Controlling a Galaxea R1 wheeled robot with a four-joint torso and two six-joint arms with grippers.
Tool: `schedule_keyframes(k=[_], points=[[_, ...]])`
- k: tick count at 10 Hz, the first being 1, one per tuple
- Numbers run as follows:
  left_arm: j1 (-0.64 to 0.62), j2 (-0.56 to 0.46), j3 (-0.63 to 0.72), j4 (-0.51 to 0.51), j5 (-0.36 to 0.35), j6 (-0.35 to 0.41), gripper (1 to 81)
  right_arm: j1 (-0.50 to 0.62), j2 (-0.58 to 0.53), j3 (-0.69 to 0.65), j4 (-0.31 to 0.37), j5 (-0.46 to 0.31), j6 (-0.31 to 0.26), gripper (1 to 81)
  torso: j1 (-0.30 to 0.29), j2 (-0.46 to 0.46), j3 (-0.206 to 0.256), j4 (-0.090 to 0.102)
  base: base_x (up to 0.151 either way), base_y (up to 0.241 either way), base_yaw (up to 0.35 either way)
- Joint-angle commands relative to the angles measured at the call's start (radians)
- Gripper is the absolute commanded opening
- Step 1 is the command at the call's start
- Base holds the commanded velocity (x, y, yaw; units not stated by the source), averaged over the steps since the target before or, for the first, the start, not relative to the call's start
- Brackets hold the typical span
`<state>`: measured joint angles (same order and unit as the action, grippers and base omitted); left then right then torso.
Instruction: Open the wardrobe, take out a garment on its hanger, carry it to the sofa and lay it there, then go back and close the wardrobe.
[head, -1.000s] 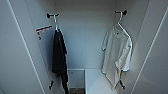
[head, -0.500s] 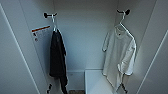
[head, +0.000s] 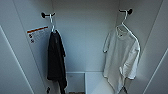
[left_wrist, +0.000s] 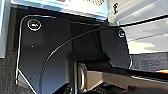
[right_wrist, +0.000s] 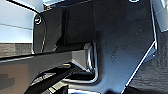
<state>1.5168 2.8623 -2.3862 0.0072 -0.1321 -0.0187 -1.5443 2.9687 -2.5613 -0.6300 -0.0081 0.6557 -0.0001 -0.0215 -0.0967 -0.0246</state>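
Hanging inside open wardrobe (head: 85, 50), white garment (head: 122, 60) on hanger (head: 123, 23), black T-shirt (head: 56, 60) opposite

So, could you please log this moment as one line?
wardrobe: open | white T-shirt: hanging right, on hanger | black T-shirt: hanging left | nothing taken out yet

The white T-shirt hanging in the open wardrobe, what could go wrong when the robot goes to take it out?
1. The thin white hanger hooks over a small dark peg; a sideways pull might snag it.
2. The white short-sleeved T-shirt hangs loosely and might slip off its hanger.
3. A black T-shirt hangs opposite; it could be taken by mistake.
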Motion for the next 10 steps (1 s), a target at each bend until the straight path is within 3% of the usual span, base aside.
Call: schedule_keyframes(k=[1,3,10], points=[[-0.033,-0.003,0.010,0.013,0.049,0.010,81.1,0.033,0.006,0.006,-0.014,-0.047,-0.001,81.1,0.000,0.000,0.000,0.000,0.076,0.000,0.000],[-0.033,-0.003,0.010,0.013,0.049,0.010,81.1,0.035,0.006,0.006,-0.014,-0.049,-0.001,81.1,0.000,0.000,0.000,0.000,0.076,0.000,0.000],[-0.033,0.000,0.010,0.025,0.049,0.009,81.1,0.032,0.006,0.009,-0.014,-0.049,-0.001,81.1,0.000,0.000,0.000,0.000,0.011,0.000,0.000]])
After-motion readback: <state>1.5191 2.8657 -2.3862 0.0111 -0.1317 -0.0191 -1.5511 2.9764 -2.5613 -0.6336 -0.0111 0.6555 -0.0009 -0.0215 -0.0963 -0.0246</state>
